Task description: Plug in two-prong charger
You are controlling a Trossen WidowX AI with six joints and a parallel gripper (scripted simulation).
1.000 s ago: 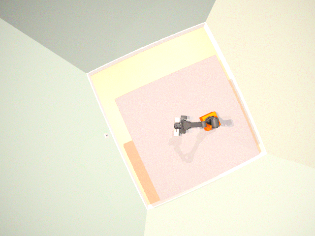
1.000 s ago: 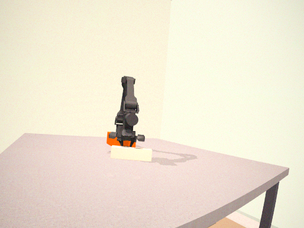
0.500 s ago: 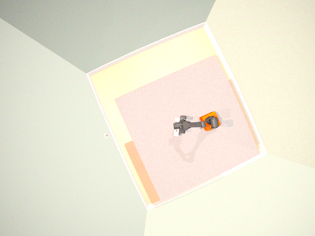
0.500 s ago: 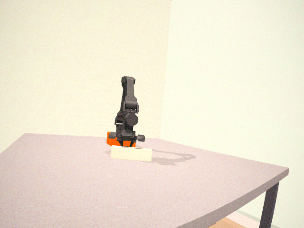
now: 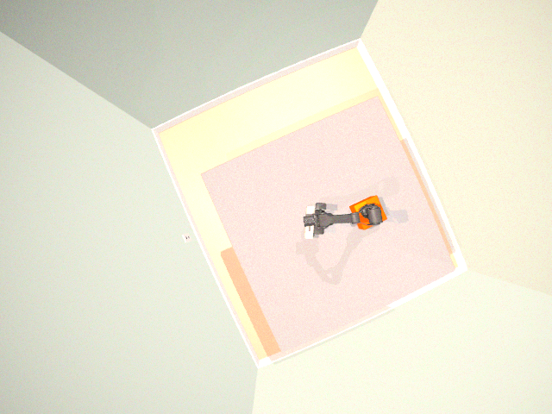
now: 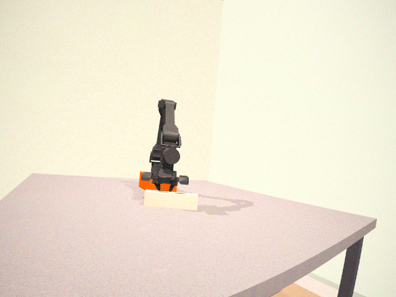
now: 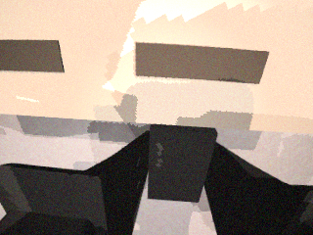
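My gripper (image 7: 180,164) (image 6: 164,188) (image 5: 307,221) is shut on the dark charger block (image 7: 180,162), which stands upright between the two dark fingers in the wrist view. The charger's top edge sits against the cream face of the power strip (image 7: 73,93) (image 6: 170,200) (image 5: 308,232). Its prongs are hidden. Two dark outlet recesses show on the strip in the wrist view, one at the left (image 7: 29,56) and one at the right (image 7: 201,62). The charger lies below the right recess. In the exterior view the gripper points down onto the strip's top.
The arm's orange base (image 6: 144,183) (image 5: 363,212) stands just behind the strip on the mauve table top (image 6: 96,239) (image 5: 276,187). A dark table leg (image 6: 350,268) is at the right front corner.
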